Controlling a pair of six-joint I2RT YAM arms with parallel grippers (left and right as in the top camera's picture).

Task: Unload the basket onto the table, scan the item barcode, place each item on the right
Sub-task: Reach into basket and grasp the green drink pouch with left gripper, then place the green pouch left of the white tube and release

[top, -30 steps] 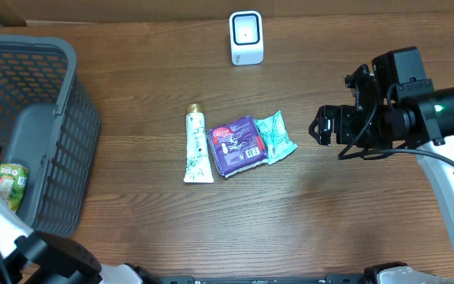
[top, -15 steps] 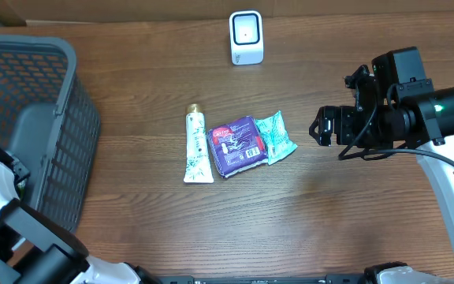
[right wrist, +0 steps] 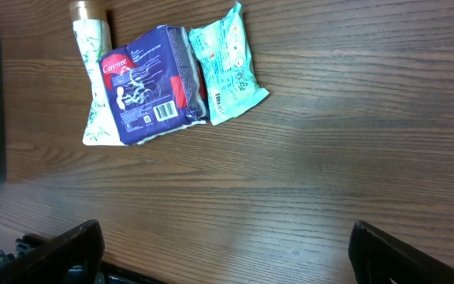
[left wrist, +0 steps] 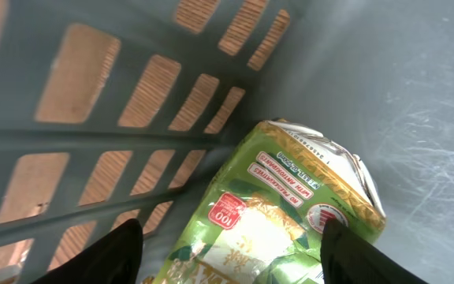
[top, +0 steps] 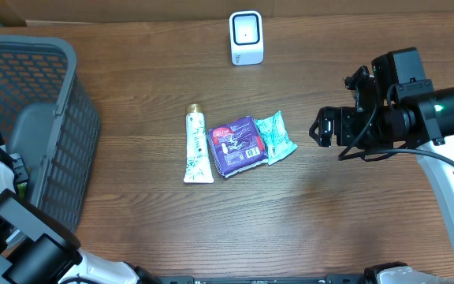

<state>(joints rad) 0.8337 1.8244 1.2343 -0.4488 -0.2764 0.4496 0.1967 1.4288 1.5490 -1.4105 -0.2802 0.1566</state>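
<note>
Wooden table [right wrist: 329,158] lies below the empty, spread right hand [right wrist: 227,256] (left hand [left wrist: 231,252] parted astride a green packet [left wrist: 290,205]).

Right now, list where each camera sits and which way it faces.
Overhead: fixed above the table, looking straight down at basket, scanner and three items; left arm and right arm show.
Left wrist: inside the basket, facing a green pack on its floor; left tool at the bottom edge.
Right wrist: above the table, facing down at tube, purple pack, teal pack; right tool at the bottom edge.
Shared: overhead and right wrist both show those three items.
</note>
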